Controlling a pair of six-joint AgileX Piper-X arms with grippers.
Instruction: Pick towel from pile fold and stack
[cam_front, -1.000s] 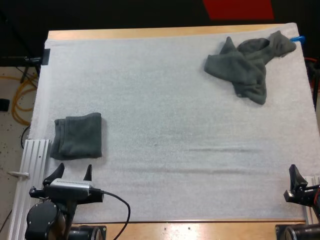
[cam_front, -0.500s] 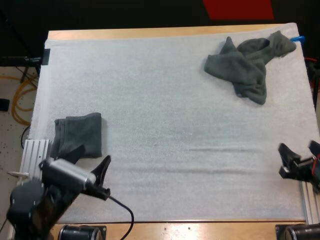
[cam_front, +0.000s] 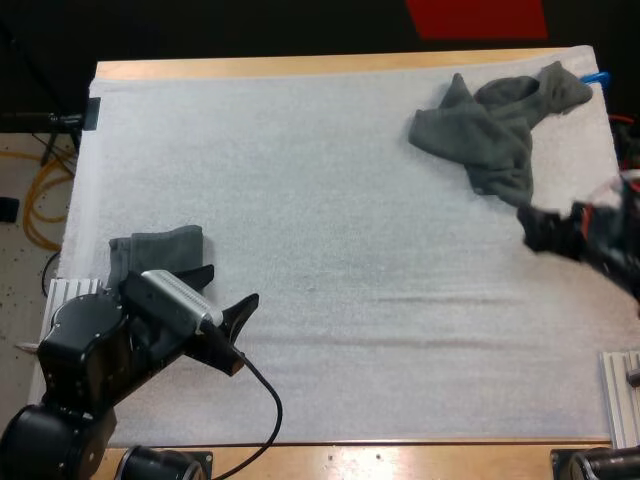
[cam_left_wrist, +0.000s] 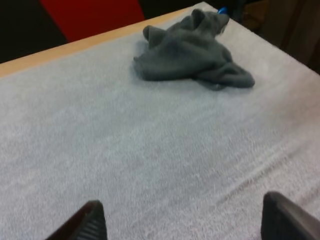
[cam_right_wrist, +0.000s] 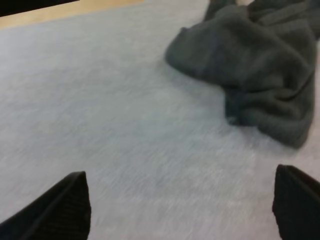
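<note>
A folded dark grey-green towel (cam_front: 160, 250) lies at the near left of the white foam mat (cam_front: 320, 200), so one looks done; the crumpled dark grey-green towel (cam_front: 495, 125) at the far right corner is yet to be picked; the right gripper (cam_right_wrist: 182, 210) hangs near it and the left gripper (cam_left_wrist: 187, 222) hovers beside the folded one, both spread wide and empty; the mat alone bears both towels.

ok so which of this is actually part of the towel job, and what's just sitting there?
Job: crumpled towel, folded towel, left gripper and right gripper, both open.
Just there: white mat, wooden table.
</note>
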